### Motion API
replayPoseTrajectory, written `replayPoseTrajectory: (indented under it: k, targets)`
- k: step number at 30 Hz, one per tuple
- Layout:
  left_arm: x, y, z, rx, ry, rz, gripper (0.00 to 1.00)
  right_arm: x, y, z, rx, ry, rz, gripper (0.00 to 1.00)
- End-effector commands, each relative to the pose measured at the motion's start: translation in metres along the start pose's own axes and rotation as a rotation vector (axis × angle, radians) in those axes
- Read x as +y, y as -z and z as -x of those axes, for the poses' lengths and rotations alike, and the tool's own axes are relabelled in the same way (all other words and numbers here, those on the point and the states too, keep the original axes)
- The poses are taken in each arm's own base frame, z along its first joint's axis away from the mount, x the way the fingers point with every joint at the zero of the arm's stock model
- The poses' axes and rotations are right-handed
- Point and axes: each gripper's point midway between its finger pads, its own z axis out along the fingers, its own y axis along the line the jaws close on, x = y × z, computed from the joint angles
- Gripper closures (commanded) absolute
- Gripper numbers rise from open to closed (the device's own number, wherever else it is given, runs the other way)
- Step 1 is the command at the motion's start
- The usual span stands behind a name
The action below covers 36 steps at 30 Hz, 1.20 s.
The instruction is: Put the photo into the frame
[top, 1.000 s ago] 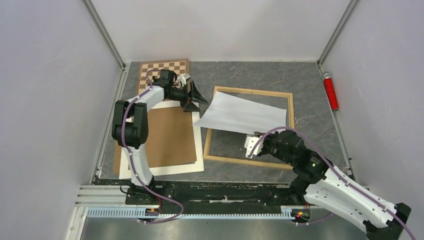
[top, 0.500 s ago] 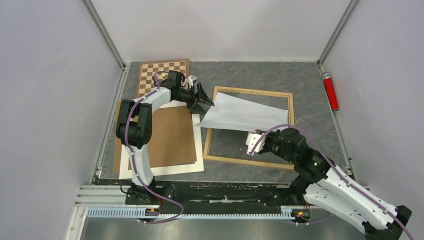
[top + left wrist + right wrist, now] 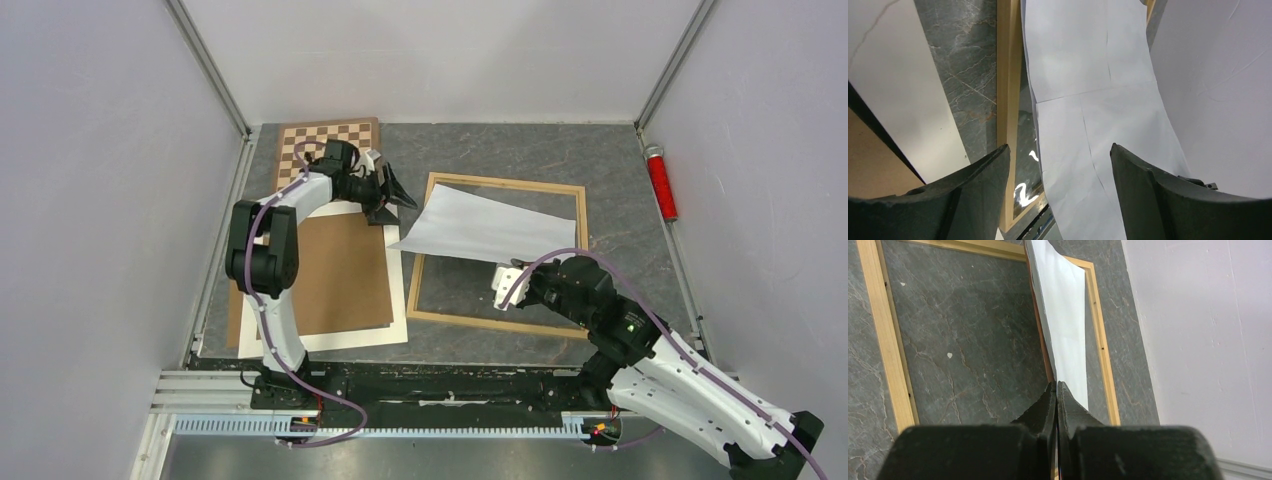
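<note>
The photo [image 3: 485, 228] shows only its white back and hangs tilted over the light wood frame [image 3: 418, 280], which lies flat on the table. My right gripper [image 3: 518, 266] is shut on the photo's near edge; in the right wrist view the sheet [image 3: 1065, 315] runs edge-on from the closed fingertips of that gripper [image 3: 1056, 385] across the frame [image 3: 890, 350]. My left gripper [image 3: 394, 200] is open just left of the photo's left corner. In the left wrist view the photo [image 3: 1088, 100] and the frame rail [image 3: 1009, 75] lie beyond the empty jaws of that gripper [image 3: 1060, 150].
A chessboard [image 3: 325, 135] lies at the back left. A brown backing board [image 3: 340, 270] rests on a white mat [image 3: 395, 300] left of the frame. A red cylinder [image 3: 660, 182] lies by the right wall. Walls close in three sides.
The left gripper swung right toward the photo's corner, then drew back left to about where it began. The right gripper, still shut on the photo, shifted slightly.
</note>
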Motion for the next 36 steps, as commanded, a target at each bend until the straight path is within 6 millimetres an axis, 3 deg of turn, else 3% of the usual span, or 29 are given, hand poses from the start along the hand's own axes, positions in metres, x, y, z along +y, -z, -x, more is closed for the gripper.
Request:
replayPoseTrajectory:
  k: [1, 7, 14, 24, 28, 31, 36]
  targets:
    - [-0.029, -0.002, -0.007, 0.012, -0.013, -0.087, 0.20, -0.022, 0.004, 0.019, -0.050, -0.021, -0.057, 1.00]
    - [-0.025, -0.015, -0.022, 0.031, 0.061, -0.090, 0.20, -0.024, 0.002, 0.018, -0.038, -0.024, -0.048, 1.00]
    - [-0.014, -0.011, -0.022, 0.006, 0.041, -0.014, 0.19, -0.029, 0.002, 0.019, -0.033, -0.028, -0.060, 1.00]
    - [-0.048, -0.028, -0.041, 0.089, 0.116, -0.177, 0.19, -0.027, 0.001, 0.021, -0.053, -0.050, -0.042, 1.00]
    - [-0.045, -0.035, -0.042, 0.108, 0.167, -0.210, 0.19, -0.024, 0.000, 0.018, -0.055, -0.063, -0.026, 1.00]
    - [-0.043, -0.039, -0.046, 0.120, 0.205, -0.219, 0.22, -0.020, -0.001, 0.015, -0.053, -0.070, -0.012, 1.00]
    - [-0.048, -0.039, -0.050, 0.114, 0.182, -0.238, 0.38, -0.015, -0.002, 0.010, -0.044, -0.079, 0.009, 1.00]
